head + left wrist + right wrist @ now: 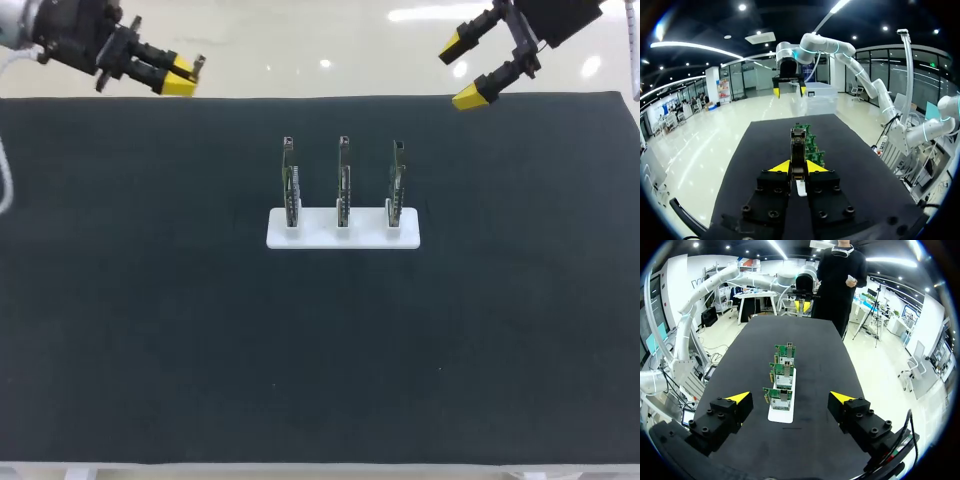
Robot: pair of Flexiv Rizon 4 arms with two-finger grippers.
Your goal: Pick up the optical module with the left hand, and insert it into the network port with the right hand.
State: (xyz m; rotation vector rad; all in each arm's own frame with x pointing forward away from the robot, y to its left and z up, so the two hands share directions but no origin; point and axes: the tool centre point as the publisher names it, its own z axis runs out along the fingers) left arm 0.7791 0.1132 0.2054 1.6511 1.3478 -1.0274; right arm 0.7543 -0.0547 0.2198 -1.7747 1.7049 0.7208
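Your left pincer (798, 167) sits at the black desk's (150, 300) far left corner, closed narrow on the slim dark metal optical module (798, 142). Your right pincer (463, 70) is wide apart and empty. Pickup looks done. Next comes handover to the right, then alignment with a port on the green upright boards (343, 185).

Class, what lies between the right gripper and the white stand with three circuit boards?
Only bare black mat separates the right gripper from the white stand; the head view shows this stretch, and the right wrist view agrees.
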